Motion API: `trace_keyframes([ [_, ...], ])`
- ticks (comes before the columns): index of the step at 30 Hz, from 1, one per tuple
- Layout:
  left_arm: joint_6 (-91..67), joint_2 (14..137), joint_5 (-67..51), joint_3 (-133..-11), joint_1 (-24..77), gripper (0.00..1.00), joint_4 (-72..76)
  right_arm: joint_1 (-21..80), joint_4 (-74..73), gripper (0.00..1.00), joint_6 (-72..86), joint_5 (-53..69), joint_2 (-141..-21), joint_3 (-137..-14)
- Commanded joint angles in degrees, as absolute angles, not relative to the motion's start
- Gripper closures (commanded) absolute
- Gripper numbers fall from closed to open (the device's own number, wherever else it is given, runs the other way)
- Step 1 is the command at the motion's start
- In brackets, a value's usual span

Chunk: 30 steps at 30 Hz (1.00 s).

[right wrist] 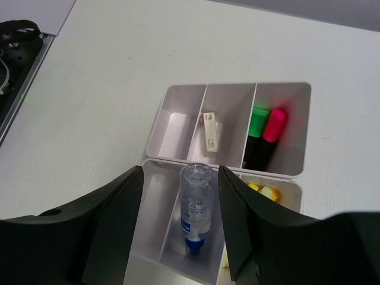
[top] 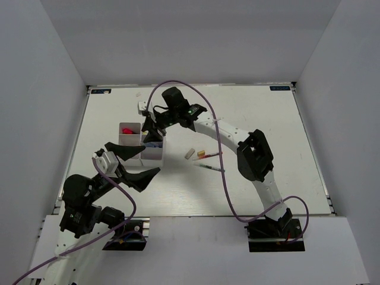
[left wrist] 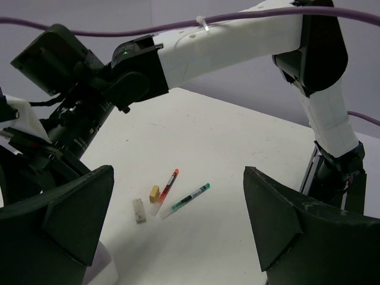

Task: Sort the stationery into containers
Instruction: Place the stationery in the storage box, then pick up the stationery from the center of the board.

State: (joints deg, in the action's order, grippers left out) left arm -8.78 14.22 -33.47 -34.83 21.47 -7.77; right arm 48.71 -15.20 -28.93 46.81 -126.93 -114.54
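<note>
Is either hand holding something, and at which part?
Nothing is held. The right hand stands open around the bottle lying in the tray; the left hand is open and empty.

We log the tray (top: 129, 141) left of centre on the table (top: 267, 130). In the right wrist view its far row holds a boxed eraser (right wrist: 209, 132) in the middle compartment and two highlighters (right wrist: 274, 127) side by side in the right; the tube (right wrist: 196, 202) lies in the near row's middle. Right of the tray, on the table: a loose eraser (top: 189, 153), a smaller eraser (top: 200, 153), and two pens (top: 209, 167)

White links (top: 214, 126), black joints (top: 255, 155), purple cables (top: 228, 196), black wedge-fingered left tool (left wrist: 178, 171)
</note>
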Motion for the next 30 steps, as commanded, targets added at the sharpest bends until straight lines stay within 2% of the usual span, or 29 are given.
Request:
trace_keyframes([
  [1,-8.17,15.47,-32.61,-34.37,21.09,0.01,-8.35,48.16,-14.68,0.41,-28.83,46.59,-122.35,-113.47],
  [3,-8.7,16.08,-32.61,-34.37,21.09,0.01,-8.35,47.55,-14.94,0.41,-28.39,45.88,-119.81,-112.33],
  [6,-10.27,19.24,-30.59,-34.37,21.09,0.01,-8.35,46.06,-15.21,0.5,-26.02,39.67,-115.25,-108.66],
  [7,-10.28,20.29,-29.37,-34.37,21.09,0.01,-7.83,45.36,-15.21,0.58,-25.23,38.25,-113.05,-107.41],
  [8,-11.15,23.26,-29.36,-34.97,21.09,0.01,-7.82,44.92,-15.12,0.79,-22.53,34.06,-111.81,-102.18],
  [10,-12.3,27.31,-28.65,-35.76,21.09,0.08,-7.82,42.28,-14.77,1.0,-20.4,29.3,-106.1,-97.58],
  [12,-13.71,35.02,-29.7,-37.79,21.09,0.17,-7.82,39.22,-15.03,1.0,-17.33,25.06,-100.68,-88.58],
  [13,-13.71,37.85,-29.71,-38.66,21.09,0.24,-8.61,38.33,-15.12,1.0,-15.92,23.48,-99.42,-86.33],
  [14,-13.71,40.84,-29.18,-40.85,22.14,0.34,-9.14,37.36,-15.2,1.0,-14.43,20.07,-98.36,-78.91],
  [18,-15.2,54.56,-29.27,-46.83,23.98,0.52,-10.11,28.94,-19.59,1.0,-13.36,20.3,-92.65,-71.83],
  [19,-15.81,59.02,-28.57,-49.37,24.78,0.52,-10.72,27.96,-20.64,0.98,-13.36,21.09,-90.72,-70.68],
  [20,-15.82,61.15,-25.95,-50.7,25.74,0.52,-12.03,26.04,-20.74,0.81,-13.19,22.05,-88.18,-68.66],
  [22,-15.82,65.72,-22.6,-55.51,28.99,0.47,-14.4,22.61,-21.0,0.54,-12.66,23.81,-82.92,-65.59],
  [23,-15.82,70.44,-20.67,-57.03,30.22,0.42,-16.85,22.07,-21.27,0.44,-12.57,24.43,-81.84,-64.17],
  [24,-15.82,72.92,-16.65,-58.52,31.45,0.28,-18.18,21.36,-21.53,0.31,-12.22,26.09,-80.61,-63.55],
  [27,-15.82,83.36,-7.69,-64.94,36.55,0.18,-24.23,18.9,-21.89,0.3,-10.38,28.9,-74.81,-60.65],
  [30,-16.35,90.42,0.51,-70.48,40.51,0.18,-28.72,16.44,-20.83,0.47,-9.32,32.08,-68.4,-57.66],
])
